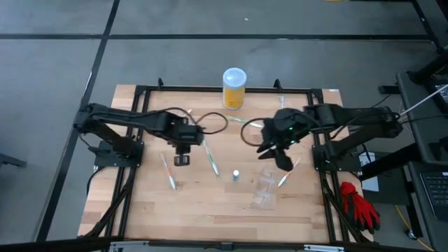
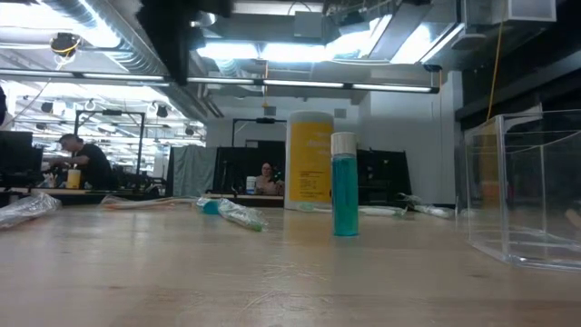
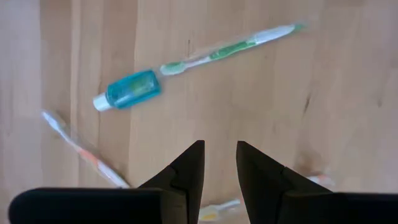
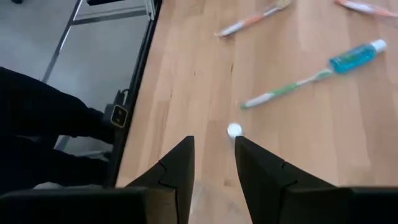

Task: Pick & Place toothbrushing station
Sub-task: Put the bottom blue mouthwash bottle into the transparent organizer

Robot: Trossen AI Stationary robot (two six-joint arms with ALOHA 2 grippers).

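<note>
From above, the left gripper point(image 1: 181, 160) and the right gripper point(image 1: 285, 162) are seen hovering over the middle of the tabletop point(image 1: 140, 203), with the small tube point(image 1: 236, 174) standing between them, the clear cup point(image 1: 265, 190) lying nearer the front edge and a yellow jar point(image 1: 234, 88) at the back edge. At tabletop height, the teal tube point(image 2: 344, 197) is seen upright beside the cup point(image 2: 526, 195). In the wrist views both pairs of fingers are parted with nothing between them, above a green toothbrush point(image 3: 230, 48) and the tube point(image 3: 127, 90).
</note>
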